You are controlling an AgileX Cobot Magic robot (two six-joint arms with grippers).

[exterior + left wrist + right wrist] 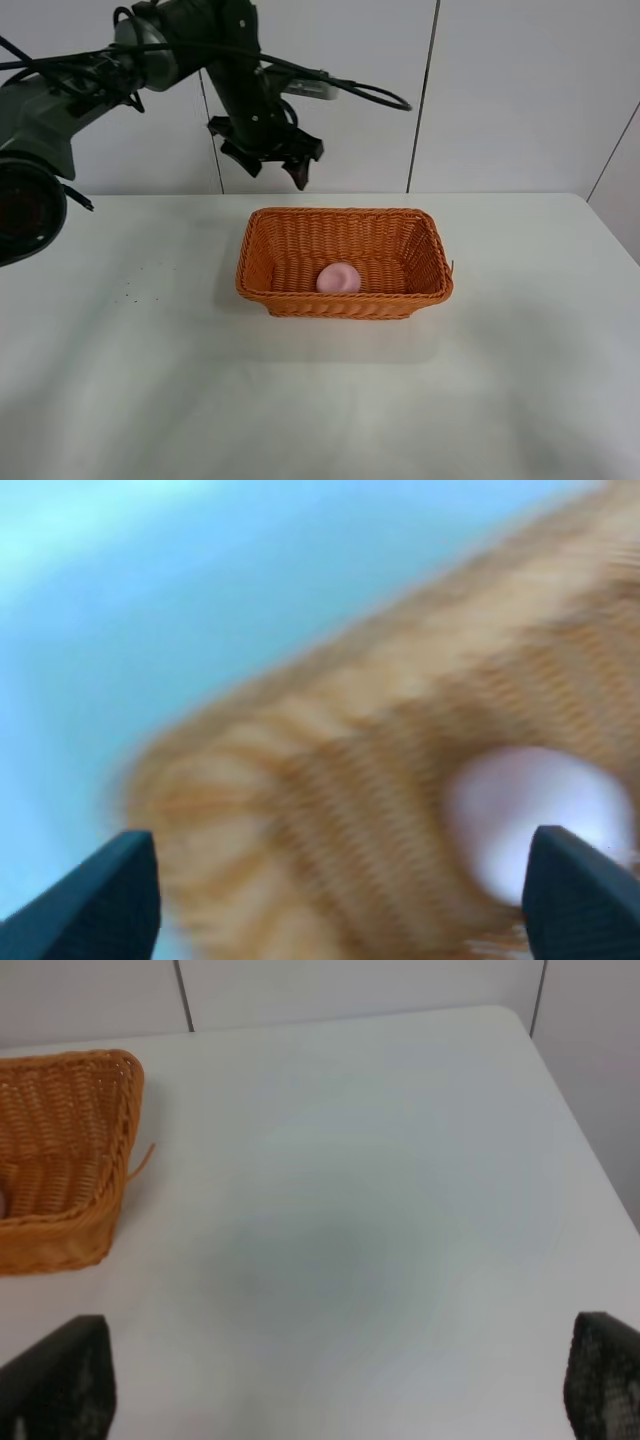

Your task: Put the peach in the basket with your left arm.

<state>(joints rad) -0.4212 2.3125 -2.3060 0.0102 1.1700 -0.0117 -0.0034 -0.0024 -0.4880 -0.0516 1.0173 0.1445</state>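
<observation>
The pale pink peach (338, 278) lies inside the orange wicker basket (262, 232), near its front wall. My left gripper (268, 162) is open and empty, held high above the basket's back left corner. In the blurred left wrist view the peach (535, 825) and the basket's weave (330, 780) show below the spread fingertips (105, 895). My right gripper (335, 1385) is open and empty over bare table to the right of the basket (95, 1150); it does not show in the exterior high view.
The white table (130, 380) carries only the basket. White wall panels stand behind it. The table's right edge (585, 1120) shows in the right wrist view.
</observation>
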